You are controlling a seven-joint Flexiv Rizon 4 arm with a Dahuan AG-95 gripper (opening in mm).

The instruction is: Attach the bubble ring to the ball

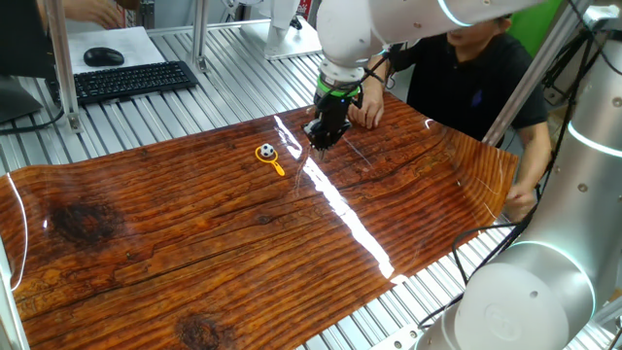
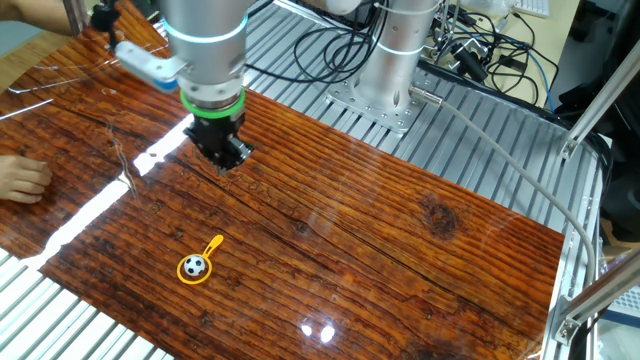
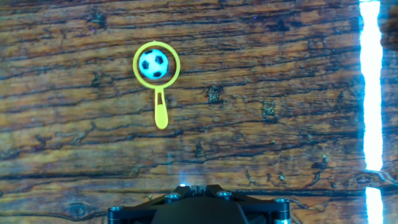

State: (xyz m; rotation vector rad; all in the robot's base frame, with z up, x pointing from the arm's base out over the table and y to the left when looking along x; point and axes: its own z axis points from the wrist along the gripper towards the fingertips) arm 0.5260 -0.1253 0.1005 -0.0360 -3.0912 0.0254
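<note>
Hand view gives the dark finger linkages of the end effector (image 3: pixel 193 208) along the bottom edge, with the fingertips together at the middle. From either fixed view the black fingertips look bunched and empty just above the counter (image 1: pixel 194 262), but they are too small to call. Out to the left of them in one fixed view lies the bubble ring (image 1: pixel 269 157), flat on the wood-grain sheet, its yellow loop already lying around the ball (image 1: pixel 265 152) and its stick handle trailing toward the near edge. The ball sits inside the loop, slightly toward one side, possibly touching the rim. A person's hand (image 2: pixel 22 178) rests at the counter's edge, well apart from both. By my reckoning the ringing looks done; a good finish is a straight lift away, never sweeping sideways over the loop.
</note>
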